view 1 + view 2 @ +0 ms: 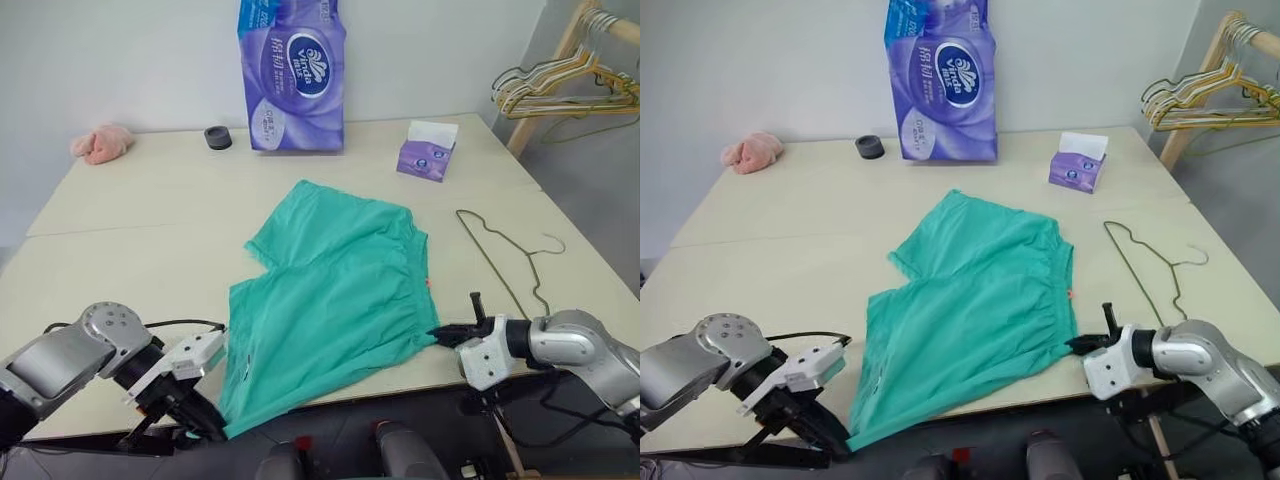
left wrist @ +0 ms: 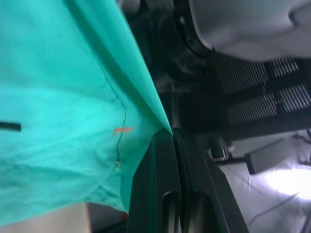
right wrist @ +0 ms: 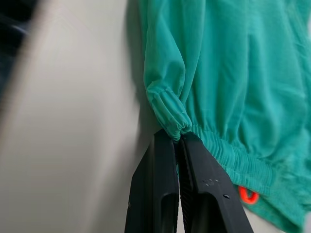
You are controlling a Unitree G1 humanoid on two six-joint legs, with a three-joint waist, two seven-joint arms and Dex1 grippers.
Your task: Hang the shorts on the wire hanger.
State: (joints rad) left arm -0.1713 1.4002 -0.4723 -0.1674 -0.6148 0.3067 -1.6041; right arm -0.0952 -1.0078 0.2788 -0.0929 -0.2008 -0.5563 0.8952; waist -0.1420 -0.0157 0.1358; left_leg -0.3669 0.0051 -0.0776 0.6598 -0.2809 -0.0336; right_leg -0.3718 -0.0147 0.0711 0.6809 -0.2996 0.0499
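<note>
Cream tabletop [image 1: 130, 210] stretches toward a pale wall, and the shorts [image 1: 335, 295] lie spread across its middle and near edge, one corner hanging off the front. At that overhanging corner the left gripper [image 1: 200, 418] has its black fingers pressed together on the cloth's edge, as the left wrist view shows. The right gripper [image 1: 447, 335] pinches the gathered waistband at the shorts' right side, jaws closed tight on the elastic, with a small orange drawstring [image 3: 249, 195] just beside them. The wire hanger [image 1: 505, 255] lies flat on the table to the right of the shorts, apart from them. Farther back stand a purple tissue pack [image 1: 292, 75], a small tissue box [image 1: 428, 152], a dark roll [image 1: 218, 137] and a pink cloth lump [image 1: 102, 143]. A bunch of hangers [image 1: 565, 88] hangs on a wooden rack at the right.
</note>
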